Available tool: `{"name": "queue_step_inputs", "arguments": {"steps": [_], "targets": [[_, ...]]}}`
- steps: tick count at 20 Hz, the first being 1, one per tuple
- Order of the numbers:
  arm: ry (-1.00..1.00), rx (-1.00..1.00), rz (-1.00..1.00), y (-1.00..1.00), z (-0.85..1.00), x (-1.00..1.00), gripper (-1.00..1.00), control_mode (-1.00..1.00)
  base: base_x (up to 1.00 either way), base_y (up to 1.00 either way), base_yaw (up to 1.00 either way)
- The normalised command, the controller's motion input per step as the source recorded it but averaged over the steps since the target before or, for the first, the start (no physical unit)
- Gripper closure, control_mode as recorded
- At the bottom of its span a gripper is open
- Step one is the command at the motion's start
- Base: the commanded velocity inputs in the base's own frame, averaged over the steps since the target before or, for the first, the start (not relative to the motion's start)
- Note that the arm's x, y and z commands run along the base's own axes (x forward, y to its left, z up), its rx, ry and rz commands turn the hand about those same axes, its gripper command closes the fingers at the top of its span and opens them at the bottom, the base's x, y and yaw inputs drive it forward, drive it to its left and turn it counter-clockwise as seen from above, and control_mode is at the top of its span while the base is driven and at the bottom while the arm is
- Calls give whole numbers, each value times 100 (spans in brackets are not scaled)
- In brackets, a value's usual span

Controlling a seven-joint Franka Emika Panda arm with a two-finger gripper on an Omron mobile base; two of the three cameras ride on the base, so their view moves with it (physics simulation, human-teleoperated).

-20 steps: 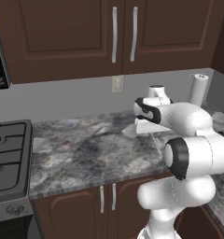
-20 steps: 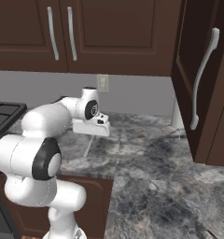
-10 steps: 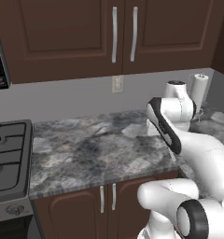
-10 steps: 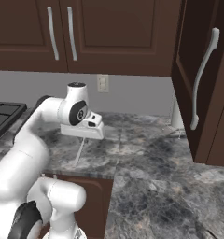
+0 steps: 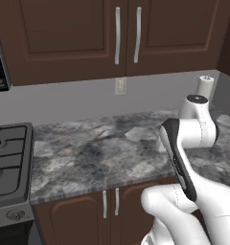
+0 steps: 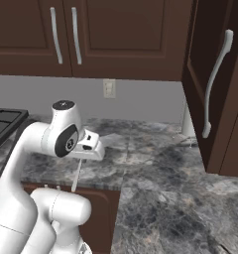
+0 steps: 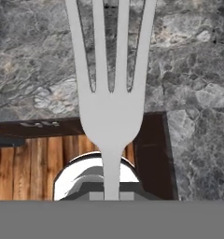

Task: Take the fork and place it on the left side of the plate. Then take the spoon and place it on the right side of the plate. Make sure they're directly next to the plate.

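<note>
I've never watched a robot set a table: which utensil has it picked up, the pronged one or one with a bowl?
The fork: its head ends in four straight prongs, not an oval bowl, and it sits roughly level in the gripper.

In the hand view, the fork point(image 7: 109, 107) runs out of frame: its four prong tips are cut off by the top edge and its handle disappears at the bottom. In the right base view, the pincer's point(image 6: 80, 158) fingers are too small to tell apart. In the left base view, the arm hides part of the countertop point(image 5: 88, 153).
</note>
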Motion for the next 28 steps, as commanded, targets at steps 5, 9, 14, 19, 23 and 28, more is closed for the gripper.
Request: {"name": "queue_step_inputs", "arguments": {"steps": [5,9,14,19,23,28], "targets": [[0,0,1,0,1,0,100,-100,0,0,0],[1,-1,0,10,0,0,100,-100,0,0,0],[0,0,0,3,0,0,100,100,-12,7,1],[0,0,0,0,0,0,100,100,-55,23,0],[0,0,0,0,0,0,100,100,-64,57,0],[0,0,0,0,0,0,100,100,-52,87,0]]}}
